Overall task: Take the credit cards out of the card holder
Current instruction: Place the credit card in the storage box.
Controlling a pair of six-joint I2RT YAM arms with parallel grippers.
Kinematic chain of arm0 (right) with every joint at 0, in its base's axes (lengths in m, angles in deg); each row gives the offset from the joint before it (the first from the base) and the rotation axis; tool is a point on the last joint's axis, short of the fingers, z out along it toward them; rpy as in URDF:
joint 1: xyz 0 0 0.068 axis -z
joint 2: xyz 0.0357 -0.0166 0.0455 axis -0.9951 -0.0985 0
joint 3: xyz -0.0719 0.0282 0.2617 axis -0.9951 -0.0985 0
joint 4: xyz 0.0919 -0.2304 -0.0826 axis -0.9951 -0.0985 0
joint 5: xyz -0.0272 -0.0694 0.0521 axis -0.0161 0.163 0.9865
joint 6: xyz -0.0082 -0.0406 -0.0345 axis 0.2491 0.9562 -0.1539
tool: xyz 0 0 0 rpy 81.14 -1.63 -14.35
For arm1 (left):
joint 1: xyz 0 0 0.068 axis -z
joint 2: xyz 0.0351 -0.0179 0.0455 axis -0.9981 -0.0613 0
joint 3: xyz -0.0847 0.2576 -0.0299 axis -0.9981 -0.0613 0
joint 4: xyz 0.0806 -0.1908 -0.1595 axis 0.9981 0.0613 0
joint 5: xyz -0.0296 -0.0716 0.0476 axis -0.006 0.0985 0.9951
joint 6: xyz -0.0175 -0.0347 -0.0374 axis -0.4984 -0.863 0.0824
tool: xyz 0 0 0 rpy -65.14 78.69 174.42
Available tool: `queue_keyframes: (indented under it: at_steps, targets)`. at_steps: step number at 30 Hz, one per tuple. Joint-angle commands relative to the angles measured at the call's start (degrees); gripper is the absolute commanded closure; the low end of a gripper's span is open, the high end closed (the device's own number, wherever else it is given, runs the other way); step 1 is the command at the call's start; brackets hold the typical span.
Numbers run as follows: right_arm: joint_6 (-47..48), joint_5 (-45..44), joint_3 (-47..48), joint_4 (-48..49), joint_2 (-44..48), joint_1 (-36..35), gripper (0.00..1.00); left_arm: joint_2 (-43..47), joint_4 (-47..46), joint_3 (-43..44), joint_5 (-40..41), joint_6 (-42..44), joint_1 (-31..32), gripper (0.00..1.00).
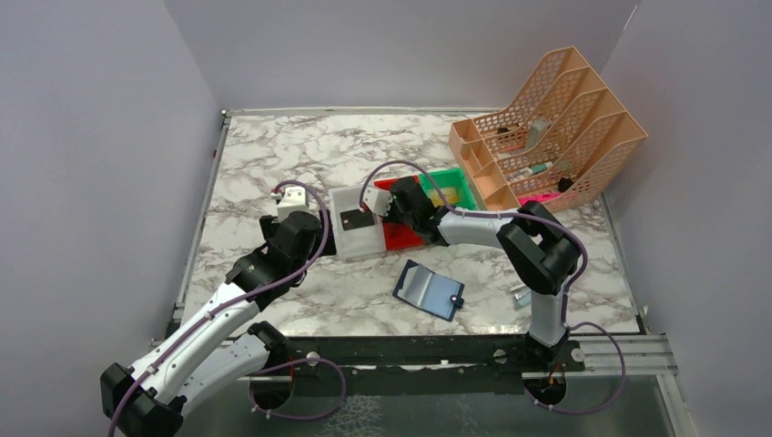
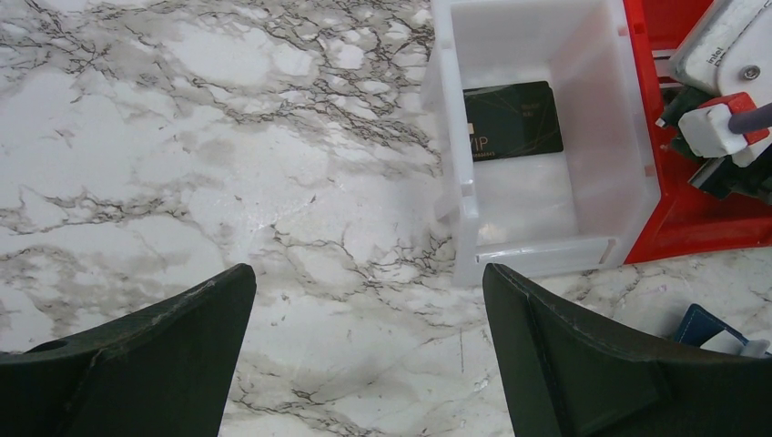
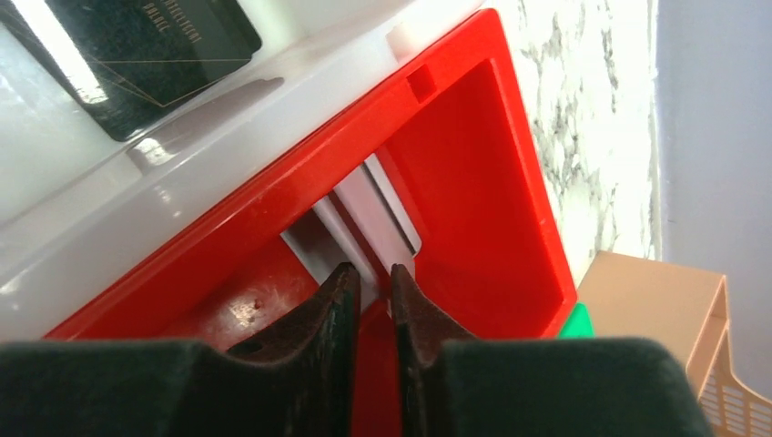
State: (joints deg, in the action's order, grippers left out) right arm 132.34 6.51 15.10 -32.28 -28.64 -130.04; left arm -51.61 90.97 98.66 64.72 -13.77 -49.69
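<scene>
The card holder (image 1: 429, 289) is lying open on the marble table (image 1: 300, 155), pale inside facing up and snap tab sticking out on its right side. It's sitting near the front edge, btwn the two arms and well apart from both grippers. A black card (image 2: 512, 120) w/ gold print is lying flat in the white bin (image 2: 546, 255), up against one side wall. A whitish-grey card (image 3: 378, 214) is leaning inside the red bin (image 3: 510, 182), far end resting on the bin wall and near end right at the tips of the right gripper (image 3: 373, 273). That gripper is reaching down into the red bin w/ its fingers parted only a sliver, red showing thru the gap. Can't tell if they're touching the card. The red bin is sitting btwn the white bin and a green bin (image 1: 460, 179), all three side by side mid-table. Something yellowish is showing in the green bin, too small to ID. The left gripper (image 2: 369, 282) is hovering over bare marble just beside the white bin, fingers spread wide and holding nothing. A peach mesh organiser (image 1: 564, 118) is standing at the far right corner w/ small items in its slots. A small silvery object (image 1: 521, 293) is lying beside the right arm's base.
</scene>
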Motion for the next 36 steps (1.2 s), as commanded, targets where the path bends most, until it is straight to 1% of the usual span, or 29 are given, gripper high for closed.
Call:
queue_keyframes:
  at_steps: [1, 9, 14, 18, 23, 25, 26, 28, 29, 31, 32, 36]
  targets:
    - [-1.83, 2.97, 1.08, -3.37, 0.51, -0.36, 0.71, 0.02, -0.23, 0.66, 0.63, 0.38, -0.41, 0.01]
    - [-2.16, 1.42, 0.3, -2.18, 0.96, -0.36, 0.7, -0.75, -0.19, 0.73, 0.18, 0.49, -0.5, 0.01]
    - [-6.12, 0.3, -0.18, 0.05, 4.0, -0.34, 0.68, -1.38, -0.16, 0.81, -0.15, 0.55, -0.56, 0.01]
    - [-14.9, -1.43, -2.08, 1.35, 9.49, -0.36, 0.68, -1.83, -0.2, 0.83, -0.56, 0.67, -0.63, 0.01]
    - [-34.62, -0.89, -8.89, 0.08, 21.84, -0.36, 0.66, -1.86, -0.31, 0.83, -0.99, 0.57, -0.67, 0.01]
    - [-41.35, 0.79, -12.57, -1.22, 27.31, -0.36, 0.64, -2.06, -0.31, 0.83, -1.2, 0.69, -0.76, 0.01]
    - [-44.59, 1.46, -14.44, -1.62, 29.85, -0.36, 0.63, -2.25, -0.26, 0.83, -1.33, 0.65, -0.76, 0.01]
    - [-53.1, 0.99, -17.81, -2.87, 34.64, -0.36, 0.54, -2.46, -0.33, 0.83, -1.66, 0.67, -0.76, 0.01]
    - [-56.04, 1.96, -18.64, -4.06, 36.26, -0.32, 0.53, -2.54, -0.44, 0.83, -1.71, 0.65, -0.76, 0.01]
    - [-58.71, 6.89, -17.57, -7.42, 37.5, -0.32, 0.56, -2.8, -0.55, 0.95, -1.76, 0.8, -0.76, 0.01]
    - [-59.5, 8.93, -16.38, -9.06, 36.98, -0.29, 0.59, -2.94, -0.57, 0.93, -1.8, 0.89, -0.76, 0.01]
    - [-64.07, 11.82, -8.33, -17.17, 27.93, -0.3, 0.72, -2.76, -0.56, 0.83, -2.02, 0.86, -0.76, 0.01]
